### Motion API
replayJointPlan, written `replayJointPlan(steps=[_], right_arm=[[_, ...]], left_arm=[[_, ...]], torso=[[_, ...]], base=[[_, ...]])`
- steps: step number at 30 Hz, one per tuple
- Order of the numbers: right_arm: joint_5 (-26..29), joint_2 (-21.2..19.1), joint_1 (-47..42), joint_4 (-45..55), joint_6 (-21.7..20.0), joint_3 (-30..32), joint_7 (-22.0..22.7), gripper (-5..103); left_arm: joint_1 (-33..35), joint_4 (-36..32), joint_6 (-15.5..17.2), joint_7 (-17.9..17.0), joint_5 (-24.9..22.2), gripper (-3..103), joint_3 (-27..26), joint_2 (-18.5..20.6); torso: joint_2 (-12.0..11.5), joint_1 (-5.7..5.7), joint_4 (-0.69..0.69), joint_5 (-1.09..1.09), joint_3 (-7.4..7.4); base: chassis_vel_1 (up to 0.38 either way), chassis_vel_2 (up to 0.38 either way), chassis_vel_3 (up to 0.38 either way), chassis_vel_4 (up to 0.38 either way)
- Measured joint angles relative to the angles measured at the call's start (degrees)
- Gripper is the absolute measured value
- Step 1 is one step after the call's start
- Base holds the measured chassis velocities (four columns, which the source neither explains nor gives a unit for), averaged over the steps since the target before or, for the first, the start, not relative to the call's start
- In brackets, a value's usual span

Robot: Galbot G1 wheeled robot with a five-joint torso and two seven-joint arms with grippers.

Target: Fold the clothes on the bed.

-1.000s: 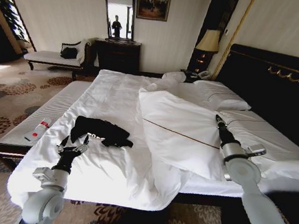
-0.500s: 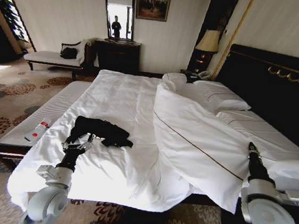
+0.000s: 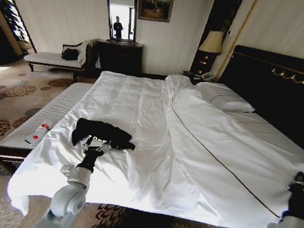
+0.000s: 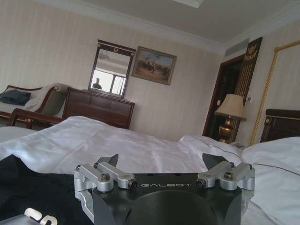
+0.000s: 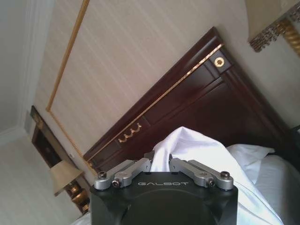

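The clothes, a crumpled black T-shirt point(image 3: 104, 133), lie on the near left part of the bed point(image 3: 127, 95). My left gripper point(image 3: 95, 145) sits just in front of the shirt, low over the sheet, open and empty. In the left wrist view the left gripper point(image 4: 159, 163) has its fingers spread, and the black shirt point(image 4: 28, 192) with a bit of white lettering lies beside it. My right gripper point(image 3: 300, 181) is at the bed's near right corner. In the right wrist view the right gripper point(image 5: 161, 161) is shut on a fold of the white duvet point(image 5: 197, 150).
The duvet point(image 3: 219, 148) stretches across the bed's right half. Pillows point(image 3: 224, 97) lie by the dark headboard point(image 3: 285, 84). A white-cushioned bench point(image 3: 54, 109) with a white-and-red tube point(image 3: 38, 132) runs along the left side. A chaise point(image 3: 54, 57), dresser point(image 3: 120, 56) and lamp point(image 3: 211, 44) stand behind.
My right gripper has drawn the duvet back toward the bed's near right corner, flattening it over the right half. The left gripper has moved mainly to the right, along the shirt's near edge.
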Motion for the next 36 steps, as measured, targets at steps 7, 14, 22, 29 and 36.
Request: replayJointPlan(steps=[7, 14, 22, 29, 36], right_arm=[[1.52, 0.84, -2.46, 0.04, -0.54, 7.24, 5.85, 2], [-3.04, 4.41, -3.33, -1.2, -0.68, 7.8, 11.93, 2], [-5.13, 7.78, -3.97, -8.92, -1.76, 7.29, 18.47, 2], [-5.57, 6.6, -3.81, -14.28, -0.96, 7.28, 18.65, 2], [-7.1, 6.21, -2.1, -18.83, -0.65, 4.36, 19.08, 2]], left_arm=[[-2.31, 1.97, 0.02, -0.07, 0.01, 100, 2.94, 0.75], [-3.8, 3.57, -0.07, -0.09, 0.07, 100, 4.99, 1.27], [-4.16, 4.35, -0.36, -0.09, -0.07, 100, 4.9, 2.13], [-4.06, 4.83, -0.75, -0.09, 0.08, 100, 5.26, 2.02], [-4.32, 5.04, -0.79, -0.06, 0.25, 100, 5.68, 1.87]], torso=[[-0.01, 0.0, 0.05, 0.01, 0.0], [-0.01, 0.01, 0.04, -0.01, 0.01], [-0.02, 0.02, 0.05, 0.01, 0.01], [-0.01, 0.01, 0.03, 0.0, 0.0], [0.0, 0.0, -0.05, -0.02, 0.0]], base=[[0.0, 0.0, 0.0, 0.0], [0.0, 0.0, 0.0, 0.0], [0.0, 0.0, 0.0, 0.0], [0.0, 0.0, 0.0, 0.0], [0.0, 0.0, 0.0, 0.0]])
